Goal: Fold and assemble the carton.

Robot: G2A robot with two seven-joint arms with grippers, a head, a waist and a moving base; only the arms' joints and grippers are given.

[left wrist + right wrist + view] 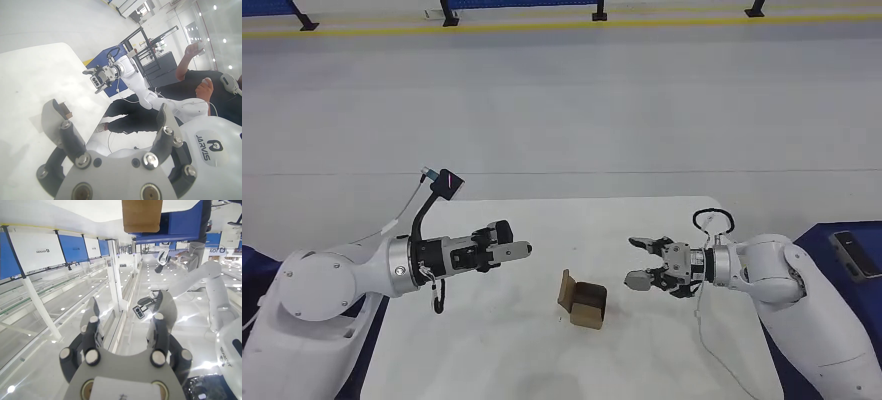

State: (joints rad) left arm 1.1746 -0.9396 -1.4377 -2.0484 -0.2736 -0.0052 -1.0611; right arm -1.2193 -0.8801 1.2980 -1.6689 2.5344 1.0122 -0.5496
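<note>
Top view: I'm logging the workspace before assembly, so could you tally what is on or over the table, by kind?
carton: 1
end effectors: 2, namely the left end effector and the right end effector, both open
Total: 3

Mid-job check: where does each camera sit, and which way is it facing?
Top view: above the arms, looking down at the table; both arms reach in, left gripper and right gripper either side of the carton, touching neither.
Left wrist view: on the left arm, looking past its own open fingers across the table toward the right gripper.
Right wrist view: on the right arm, looking past its own open fingers toward the left gripper.
Shared: all three show the carton.
</note>
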